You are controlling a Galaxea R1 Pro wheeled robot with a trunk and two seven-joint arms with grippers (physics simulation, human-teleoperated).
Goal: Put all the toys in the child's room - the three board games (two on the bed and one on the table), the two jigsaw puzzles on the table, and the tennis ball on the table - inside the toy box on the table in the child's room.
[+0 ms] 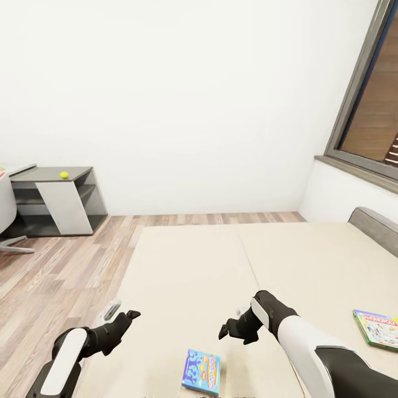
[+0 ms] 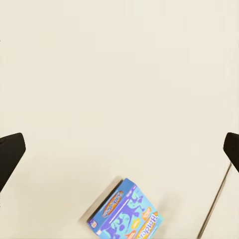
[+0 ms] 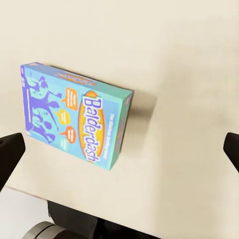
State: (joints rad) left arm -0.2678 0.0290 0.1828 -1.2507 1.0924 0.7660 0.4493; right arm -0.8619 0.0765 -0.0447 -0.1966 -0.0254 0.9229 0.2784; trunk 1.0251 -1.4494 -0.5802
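Observation:
A blue board game [image 1: 202,371] lies flat on the beige bed [image 1: 221,265] near its front edge; the right wrist view reads "Balderdash" on this box [image 3: 74,114], and the left wrist view catches its corner [image 2: 127,216]. A Monopoly board game [image 1: 378,327] lies at the bed's right side. My left gripper [image 1: 122,313] hovers open over the bed's left edge, left of the blue box. Just above and right of that box, my right gripper [image 1: 232,323] hangs open, its dark fingertips [image 3: 10,152] wide apart and holding nothing. A tennis ball [image 1: 64,175] sits on a low dark grey desk [image 1: 52,199] far left.
Light wood floor [image 1: 61,276] runs between the bed and the dark desk. A white chair [image 1: 6,215] stands at the left edge. A grey headboard [image 1: 376,226] and a dark-framed window [image 1: 370,110] are at the right. A white wall lies ahead.

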